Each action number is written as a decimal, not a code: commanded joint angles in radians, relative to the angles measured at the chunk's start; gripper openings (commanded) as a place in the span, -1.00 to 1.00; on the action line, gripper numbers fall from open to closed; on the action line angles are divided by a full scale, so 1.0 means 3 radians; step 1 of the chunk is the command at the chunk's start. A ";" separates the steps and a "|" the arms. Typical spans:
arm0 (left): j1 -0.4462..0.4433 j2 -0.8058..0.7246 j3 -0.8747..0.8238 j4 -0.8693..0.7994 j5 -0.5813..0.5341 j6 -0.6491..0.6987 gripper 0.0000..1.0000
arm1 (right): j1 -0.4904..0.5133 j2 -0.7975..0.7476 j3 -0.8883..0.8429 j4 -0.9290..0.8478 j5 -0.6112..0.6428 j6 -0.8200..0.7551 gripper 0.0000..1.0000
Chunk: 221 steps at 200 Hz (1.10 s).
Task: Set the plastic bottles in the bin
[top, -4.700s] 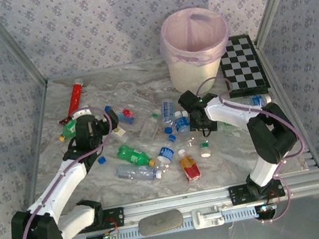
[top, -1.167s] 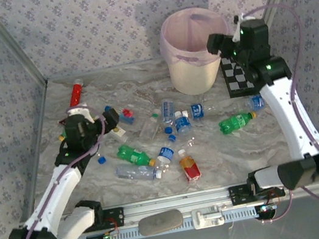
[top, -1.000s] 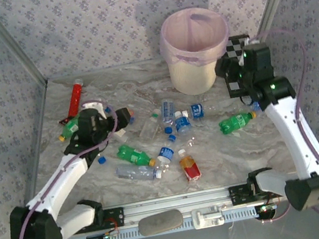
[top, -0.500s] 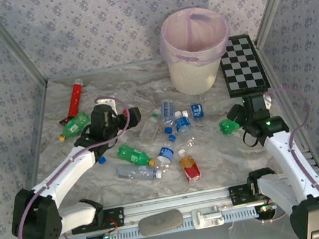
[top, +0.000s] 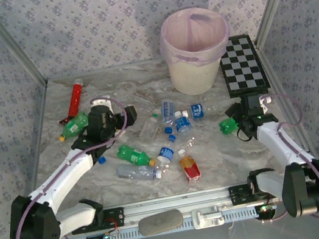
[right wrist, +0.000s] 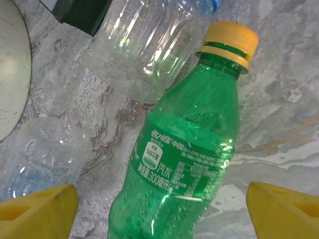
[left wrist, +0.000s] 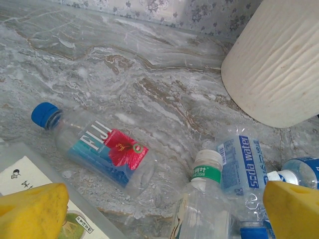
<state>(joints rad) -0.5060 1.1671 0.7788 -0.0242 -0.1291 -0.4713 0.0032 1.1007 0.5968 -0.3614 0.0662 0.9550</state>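
The right gripper (top: 238, 125) sits low at the right of the marbled grey table (top: 215, 153). In its wrist view the right gripper (right wrist: 159, 211) has its yellow fingers (right wrist: 37, 211) spread wide on either side of a green plastic bottle with a yellow cap (right wrist: 184, 149) and apart from it, gripping nothing. That bottle (top: 228, 124) lies flat, its lower end cut off by the frame. Beyond it a clear ribbed bottle (right wrist: 144, 45) runs out of the top edge, and a crumpled clear bottle (right wrist: 45, 149) lies to the left, hard to make out.

The left gripper (top: 129, 114) reaches over the scatter of bottles at mid-table. Its wrist camera shows the left gripper (left wrist: 159, 211) gaping fully and empty, only the fingertips (left wrist: 30, 211) in frame. Ahead of it lie a clear blue-capped bottle with a blue and pink label (left wrist: 102, 154), a clear white-capped bottle (left wrist: 199, 199) and a blue-labelled soda water bottle (left wrist: 239, 164), both partly cropped.

The round cream-white bin lined with a pinkish bag (top: 195, 76) stands at the back, just right of centre; only part of its wall (left wrist: 279, 64) appears in the left wrist view.
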 commanded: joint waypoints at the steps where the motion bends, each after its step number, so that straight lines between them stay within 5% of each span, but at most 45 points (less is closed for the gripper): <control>1: -0.0010 -0.0089 -0.0039 -0.0026 -0.0101 0.0022 1.00 | -0.0030 0.0157 0.0043 0.0159 -0.0116 0.0074 0.78; 115: -0.0010 -0.0224 -0.0159 -0.0016 -0.0229 -0.0029 1.00 | -0.0128 0.0676 -0.0164 0.0488 -0.0173 0.0076 0.73; 221: 0.0026 -0.0332 -0.0275 0.0005 -0.0280 -0.0127 1.00 | -0.0128 0.0345 -0.0241 0.0435 -0.0201 0.0012 0.03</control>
<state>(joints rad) -0.5060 1.0878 0.7052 -0.0261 -0.2031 -0.4900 -0.0326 1.2633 0.5316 -0.2054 0.0029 0.9691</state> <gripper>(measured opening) 0.999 0.575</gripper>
